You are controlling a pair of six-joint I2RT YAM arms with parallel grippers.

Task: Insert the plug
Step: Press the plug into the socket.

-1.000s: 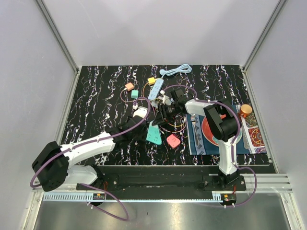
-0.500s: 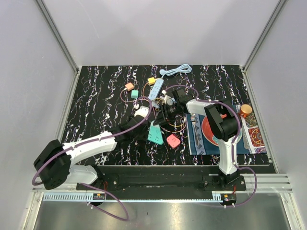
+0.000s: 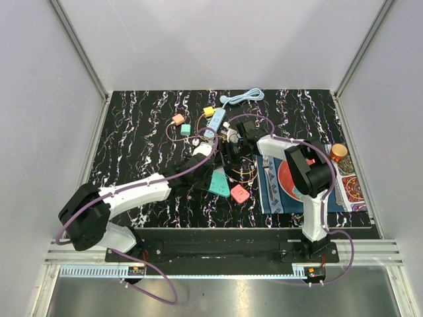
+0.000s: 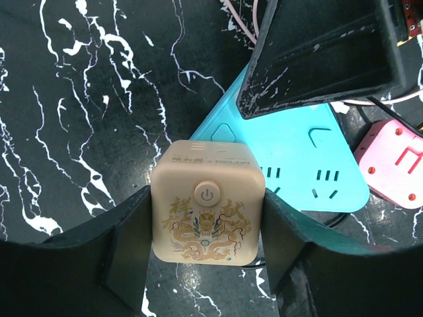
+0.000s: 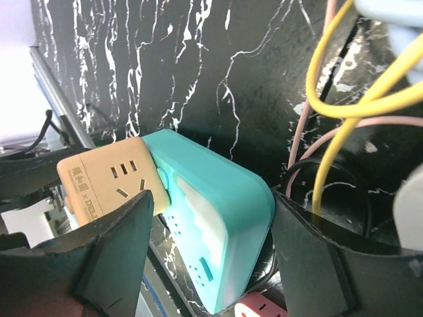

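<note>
A beige cube plug (image 4: 207, 211) with a gold dragon and a power button sits between my left gripper's (image 4: 206, 221) fingers, which are shut on its two sides. Its far end lies against the near end of the teal power strip (image 4: 297, 172), by the strip's switch. Whether its prongs are in a socket is hidden. In the right wrist view the teal power strip (image 5: 218, 224) lies between my right gripper's (image 5: 211, 228) open fingers, with the beige cube plug (image 5: 106, 178) at its left end. From above, the teal power strip (image 3: 217, 183) lies between the two arms.
A pink cube plug (image 3: 240, 193) lies just right of the teal one. Yellow and pink cables (image 5: 337, 99) loop close behind it. A light blue strip (image 3: 215, 121), small yellow, orange and green plugs, and a patterned mat (image 3: 271, 191) with a plate and a copper cup (image 3: 339, 152) lie around.
My left arm has pushed the beige cube forward and right, up against the teal strip. My right gripper's jaws have widened around the strip's other end.
</note>
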